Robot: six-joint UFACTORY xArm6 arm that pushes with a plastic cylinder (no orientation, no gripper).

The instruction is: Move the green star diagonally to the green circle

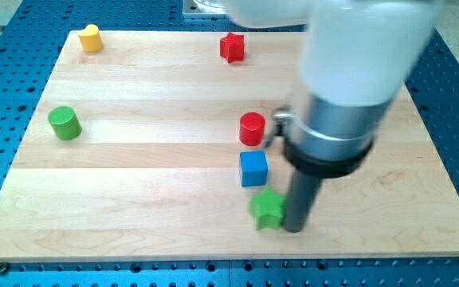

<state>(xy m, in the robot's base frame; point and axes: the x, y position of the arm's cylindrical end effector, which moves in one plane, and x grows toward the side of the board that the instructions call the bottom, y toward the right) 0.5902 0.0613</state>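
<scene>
Camera view, landmark: green star [267, 209], low on the desk [134, 183], right of centre.
My tip [294, 229]: touching or just beside the star's right side, level with it.
Pincer: none on this arm, only a rod, so no spread or pressed state to report.
Green circle [64, 123]: far to the star's left and higher, well apart.
Blue cube [253, 168]: just above the star.
Red cylinder [252, 128]: above the cube.
Red star [232, 47], yellow block [91, 37]: far above, near the top edge.
Step in hand, judged: push the star up-left. Shift my tip under the star's lower-right corner first; a push from the right alone slides it sideways. Steer below the blue cube.
</scene>
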